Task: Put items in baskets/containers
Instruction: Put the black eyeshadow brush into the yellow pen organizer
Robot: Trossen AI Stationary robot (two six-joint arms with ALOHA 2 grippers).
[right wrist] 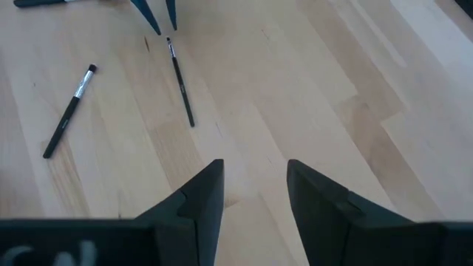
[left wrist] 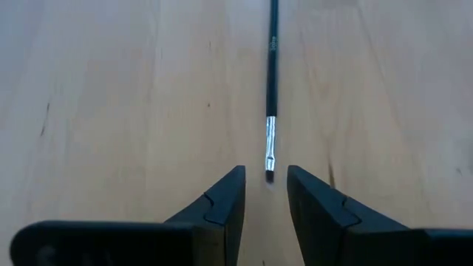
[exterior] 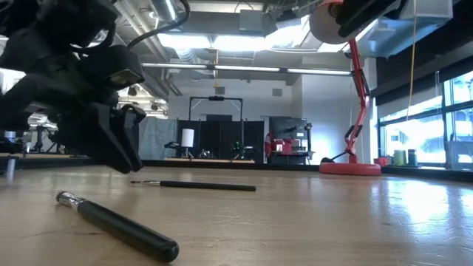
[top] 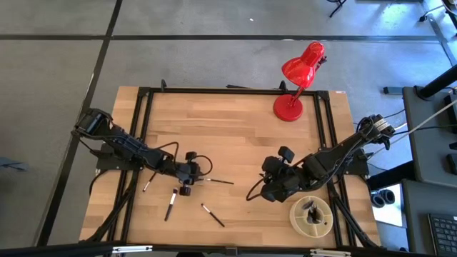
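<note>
My left gripper (left wrist: 264,181) (top: 196,177) is open and low over the table. The bristle tip of a thin dark brush (left wrist: 271,89) (top: 216,181) lies flat just ahead of its fingertips, in line with the gap, and the fingers do not touch it. Two more brushes (top: 171,203) (top: 212,214) rest flat nearer the table's near edge. My right gripper (right wrist: 255,177) (top: 268,191) is open over bare wood, left of the round cream dish (top: 294,214). The dish holds some dark brushes (top: 310,210). In the low view the thin brush (exterior: 196,185) lies beyond a thicker one (exterior: 118,225).
A red desk lamp (top: 293,100) stands by the table's far right corner. Another small brush (top: 147,184) lies under the left arm. The table's black frame rails (top: 143,128) run along both sides. Bare wood spans the table's middle and far part.
</note>
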